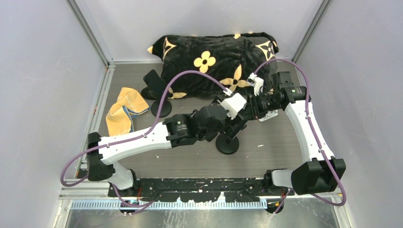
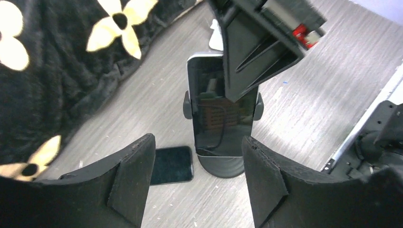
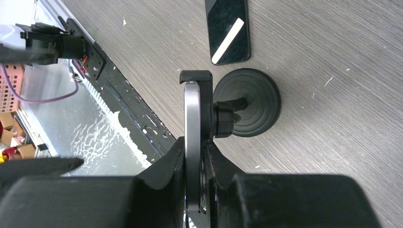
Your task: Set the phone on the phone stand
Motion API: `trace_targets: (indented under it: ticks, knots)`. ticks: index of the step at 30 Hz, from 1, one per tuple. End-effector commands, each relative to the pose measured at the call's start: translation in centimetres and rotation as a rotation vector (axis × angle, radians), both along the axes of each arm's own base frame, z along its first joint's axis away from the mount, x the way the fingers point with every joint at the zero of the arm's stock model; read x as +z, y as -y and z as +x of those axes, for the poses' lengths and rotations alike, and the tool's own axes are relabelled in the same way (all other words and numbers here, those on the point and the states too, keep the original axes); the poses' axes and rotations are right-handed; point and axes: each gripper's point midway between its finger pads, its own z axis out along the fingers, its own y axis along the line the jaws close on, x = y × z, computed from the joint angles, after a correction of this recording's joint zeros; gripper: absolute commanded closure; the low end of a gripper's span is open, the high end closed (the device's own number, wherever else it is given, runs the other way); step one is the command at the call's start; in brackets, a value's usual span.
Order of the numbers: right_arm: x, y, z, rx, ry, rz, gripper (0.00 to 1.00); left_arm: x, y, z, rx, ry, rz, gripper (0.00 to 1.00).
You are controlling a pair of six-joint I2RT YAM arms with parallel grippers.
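A dark phone (image 2: 214, 128) stands upright in the black phone stand (image 2: 228, 167), between its side clamps. In the right wrist view the phone (image 3: 192, 109) is edge-on against the stand's holder, above the round base (image 3: 249, 102). My right gripper (image 3: 195, 159) is shut on the phone's upper end, one finger on each face. My left gripper (image 2: 198, 140) is open and empty, just in front of the phone and stand, its fingers (image 2: 135, 180) apart from both. In the top view both grippers meet over the stand's base (image 1: 227, 144), left (image 1: 237, 124), right (image 1: 250, 112).
A second phone (image 2: 173, 164) lies flat on the table beside the stand's base; it also shows in the right wrist view (image 3: 228, 28). A black flowered blanket (image 1: 214, 61) lies at the back. A yellow cloth (image 1: 124, 111) and another black stand (image 1: 154, 88) are at the left.
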Motion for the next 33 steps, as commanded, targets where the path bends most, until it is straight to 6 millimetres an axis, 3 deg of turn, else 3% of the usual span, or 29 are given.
trace_targets:
  ticks: [1, 3, 7, 14, 21, 27, 30, 33]
  knots:
    - [-1.9, 1.7, 0.5, -0.003, 0.038, -0.104, 0.98, 2.9, -0.5, 0.4, -0.065, -0.058, -0.236, 0.31]
    - [-1.9, 1.4, 0.2, 0.007, 0.033, -0.087, 0.98, 1.5, -1.4, 1.0, -0.075, -0.143, -0.299, 0.31]
    - [-2.0, 0.7, -0.5, 0.04, 0.014, -0.04, 0.98, 1.3, -3.2, 1.6, -0.086, -0.234, -0.424, 0.31]
    - [-3.3, -0.1, -1.4, 0.061, -0.063, 0.022, 0.99, -0.4, -5.3, 2.1, -0.092, -0.396, -0.496, 0.31]
    - [-4.8, -0.1, -1.6, 0.061, -0.131, 0.05, 0.98, -2.1, -5.0, 1.4, -0.189, -0.522, -0.547, 0.3]
    - [-4.9, -0.1, -1.8, 0.072, -0.129, 0.051, 0.93, -4.0, -4.7, 1.6, -0.235, -0.552, -0.531, 0.29]
    - [-4.9, -0.2, -1.9, 0.079, -0.122, 0.058, 0.9, -5.2, -4.4, 1.6, -0.269, -0.533, -0.487, 0.29]
    - [-4.6, -0.3, -1.9, 0.084, -0.113, 0.068, 0.79, -6.1, -3.8, 1.6, -0.312, -0.522, -0.461, 0.28]
